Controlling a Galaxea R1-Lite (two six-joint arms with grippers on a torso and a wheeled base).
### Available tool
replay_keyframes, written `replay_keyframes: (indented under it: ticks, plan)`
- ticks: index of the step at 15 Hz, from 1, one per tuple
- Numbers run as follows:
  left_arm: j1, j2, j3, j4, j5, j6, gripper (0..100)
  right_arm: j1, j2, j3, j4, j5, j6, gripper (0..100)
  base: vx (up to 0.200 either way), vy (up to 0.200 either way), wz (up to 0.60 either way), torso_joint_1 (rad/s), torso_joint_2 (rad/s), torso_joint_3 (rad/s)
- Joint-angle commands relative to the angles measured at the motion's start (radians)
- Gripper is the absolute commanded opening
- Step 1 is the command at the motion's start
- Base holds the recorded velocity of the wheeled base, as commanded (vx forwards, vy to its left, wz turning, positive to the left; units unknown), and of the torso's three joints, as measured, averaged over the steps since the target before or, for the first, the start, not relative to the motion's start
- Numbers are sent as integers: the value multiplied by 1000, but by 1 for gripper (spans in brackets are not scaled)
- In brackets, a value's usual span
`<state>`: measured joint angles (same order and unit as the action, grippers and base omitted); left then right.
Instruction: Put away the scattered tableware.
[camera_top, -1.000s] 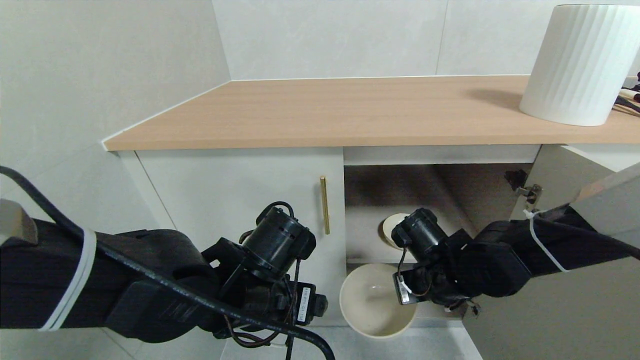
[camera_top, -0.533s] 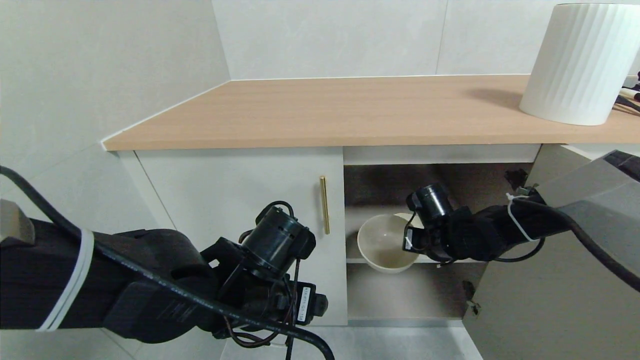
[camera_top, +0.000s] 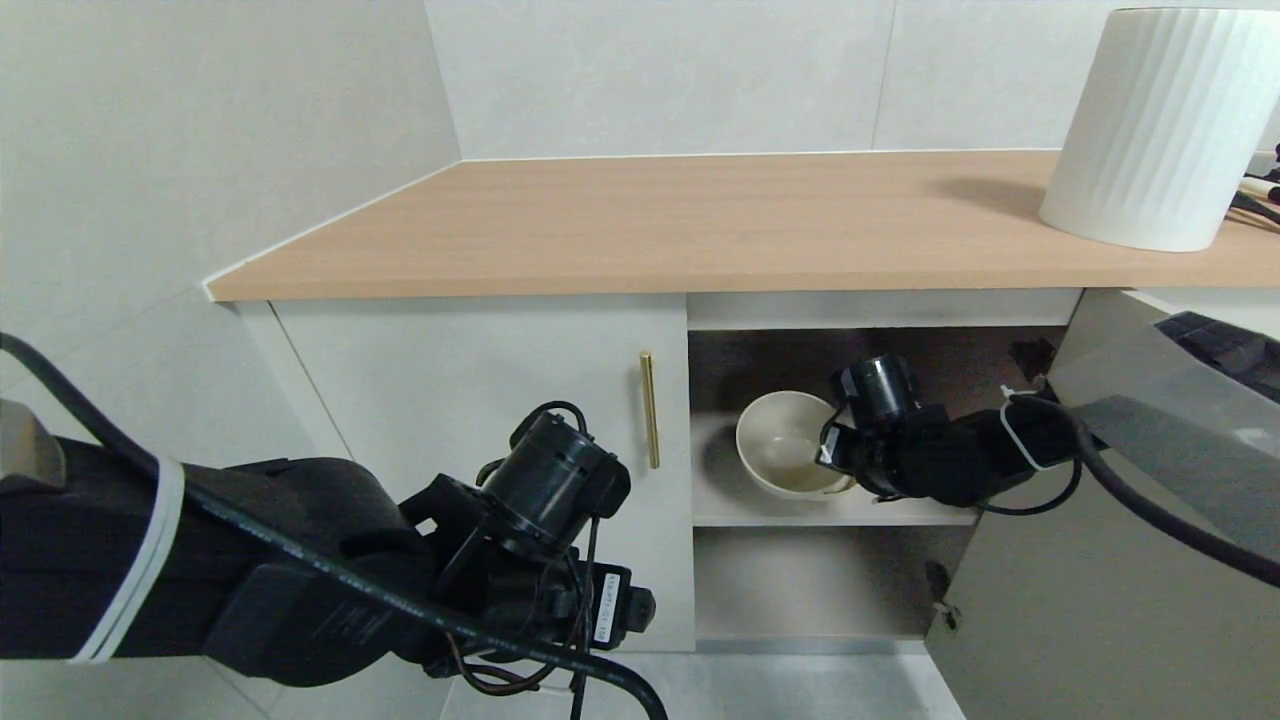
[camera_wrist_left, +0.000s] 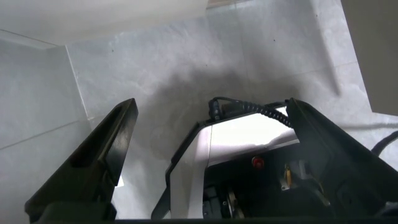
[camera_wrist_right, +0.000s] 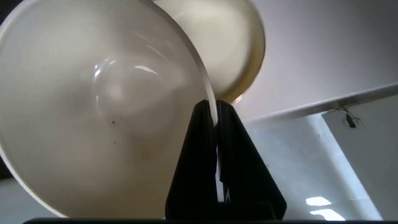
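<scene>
right gripper pinched on the rim of a cream bowl, tilted over the open cabinet's shelf and not yet released, with what appears to be a second bowl stored farther in; left gripper spread wide, low at left.

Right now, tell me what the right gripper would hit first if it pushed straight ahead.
Probably the second bowl on the cabinet shelf, just beyond the held bowl that the right gripper clamps by the rim. Whether the two bowls already touch is unclear.
</scene>
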<state>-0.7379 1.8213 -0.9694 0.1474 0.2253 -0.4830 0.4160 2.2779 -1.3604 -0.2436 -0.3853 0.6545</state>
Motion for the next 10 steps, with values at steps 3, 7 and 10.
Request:
replay_keyframes:
  ticks: [3, 7, 10]
  plan:
    - [0, 1, 0, 0, 12, 0, 100, -37, 54, -54, 0, -3, 20, 0, 0, 0, 0, 0, 0, 0]
    - [0, 1, 0, 0, 14, 0, 100, -66, 94, -95, 4, -3, 20, 0, 0, 0, 0, 0, 0, 0]
    - [0, 1, 1, 0, 20, 0, 100, -74, 111, -108, 6, -9, 20, 0, 0, 0, 0, 0, 0, 0]
